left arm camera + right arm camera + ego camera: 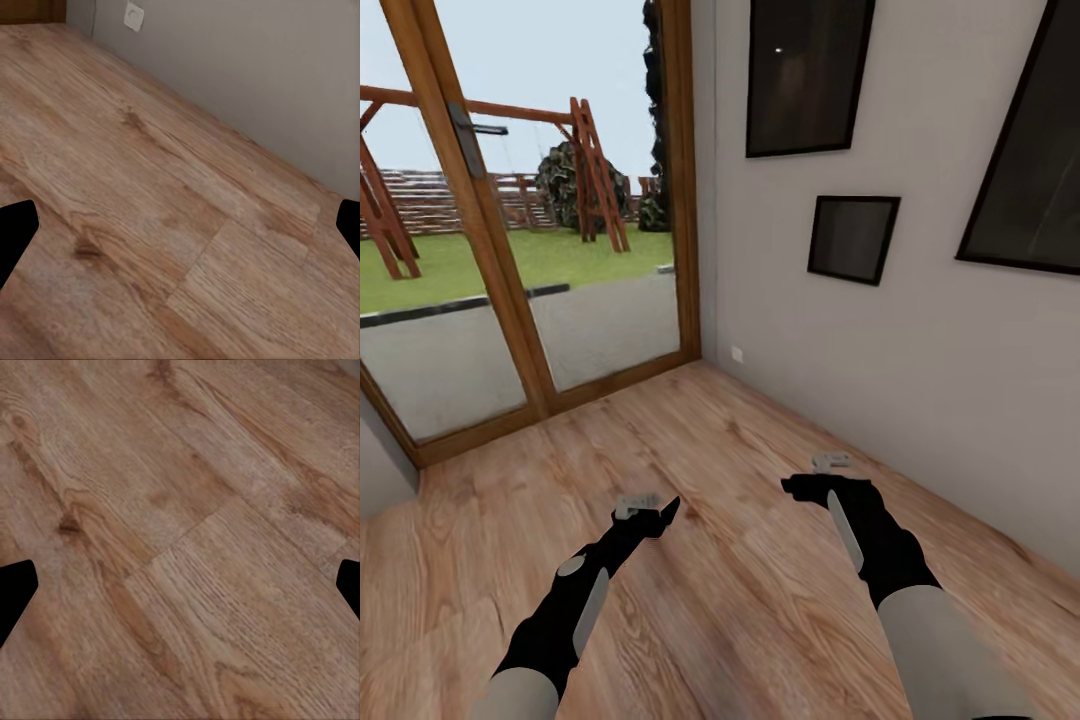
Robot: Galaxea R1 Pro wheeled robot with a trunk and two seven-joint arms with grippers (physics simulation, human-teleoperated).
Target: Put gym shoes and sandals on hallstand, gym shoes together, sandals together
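Note:
The corridor floor (pixel 730 440) is light wood plank with grain and knots, and it runs to a corner ahead. The gym shoes, the sandals and the hallstand are out of view. My left gripper (pixel 665 517) hovers low over the planks at the lower middle, and my right gripper (pixel 795 488) hovers beside it to the right. In the left wrist view the black fingertips (pixel 15 232) stand far apart over bare floor (pixel 150 187). In the right wrist view the fingertips (pixel 15 589) are also wide apart, with nothing between them.
A wood-framed glass door (pixel 490 250) closes the corridor ahead on the left, with a garden outside. A grey wall (pixel 920 380) runs along the right, hung with dark framed pictures (pixel 852 238). A small white socket (pixel 737 354) sits low near the corner.

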